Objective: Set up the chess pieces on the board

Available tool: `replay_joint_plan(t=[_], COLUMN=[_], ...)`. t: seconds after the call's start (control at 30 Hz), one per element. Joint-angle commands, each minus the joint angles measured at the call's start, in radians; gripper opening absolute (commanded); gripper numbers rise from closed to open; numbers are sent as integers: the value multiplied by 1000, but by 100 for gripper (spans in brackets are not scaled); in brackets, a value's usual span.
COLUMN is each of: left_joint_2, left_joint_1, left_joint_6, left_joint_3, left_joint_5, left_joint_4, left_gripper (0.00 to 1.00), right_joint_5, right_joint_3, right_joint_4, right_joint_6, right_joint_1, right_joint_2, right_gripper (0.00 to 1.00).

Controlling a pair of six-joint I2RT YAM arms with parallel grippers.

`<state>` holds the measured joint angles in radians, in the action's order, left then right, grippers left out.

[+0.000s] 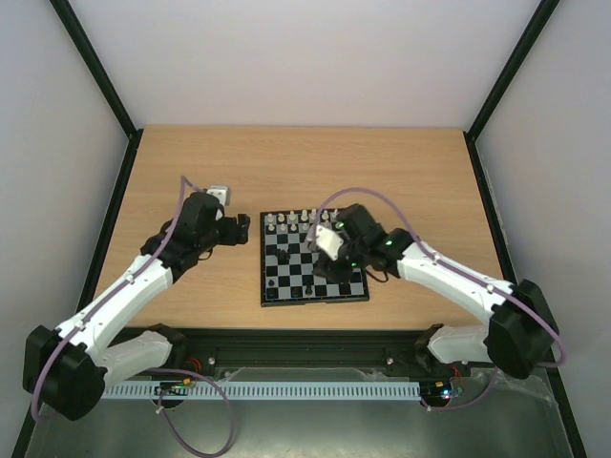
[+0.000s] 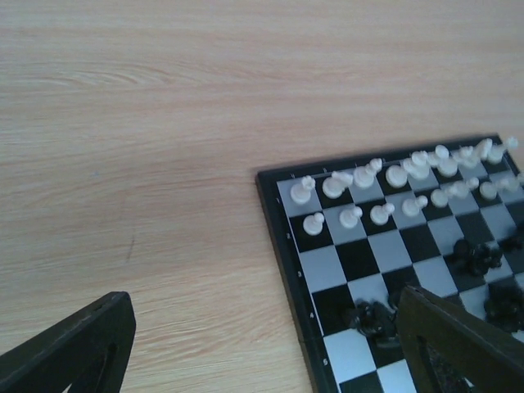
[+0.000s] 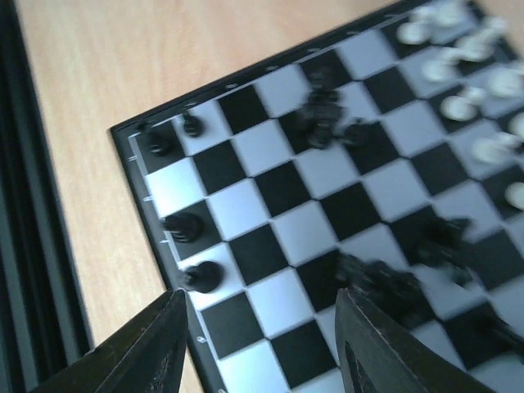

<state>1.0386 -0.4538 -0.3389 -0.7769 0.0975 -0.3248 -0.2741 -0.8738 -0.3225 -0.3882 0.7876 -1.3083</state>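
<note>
The board lies on the table in front of the arms. White pieces stand in two rows along its far edge; they show in the left wrist view. Black pieces lie in loose clumps mid-board, and a few stand along the near edge. My right gripper is open and empty, low over the board's near right part. My left gripper is open and empty over bare table beside the board's left edge.
A small white-and-grey camera housing sits on the left arm's wrist. A black rail runs along the table's near edge, close to the board. Dark frame posts stand at the back corners.
</note>
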Motion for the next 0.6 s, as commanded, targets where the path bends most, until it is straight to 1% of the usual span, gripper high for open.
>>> replay_joint_plan(t=[0.0,0.1,0.17,0.27,0.37,0.47,0.57], left_joint_2=[60,124,174,243,330,430,533], left_joint_1=[2,-23,-82,-183,-275,-352,-402], left_joint_6=[29,36,44,43,44,50,48], left_joint_3=[5,-23,-49,-107,-181,-252,-316], left_joint_5=[-127,-211,-240,-209,-163,-134,-109], left_joint_4=[3,-18,-24,-37,-48,-55,-64], left_gripper=[84,69,63,60,59,58,57], right_joint_5=[-108,-175,-158,-69,-6,18,28], right_joint_3=[33,60,81,103,101,102,107], right_joint_4=[-50,-24,-1,46,55,54,53], right_joint_6=[80,155,177,211,232,242,245], right_joint_1=[-145,-258,-318,-384,-424,-450,-461], right_joint_2=[91,138,158,178,178,172,174], right_gripper=[51,50,49,48,48,47,47])
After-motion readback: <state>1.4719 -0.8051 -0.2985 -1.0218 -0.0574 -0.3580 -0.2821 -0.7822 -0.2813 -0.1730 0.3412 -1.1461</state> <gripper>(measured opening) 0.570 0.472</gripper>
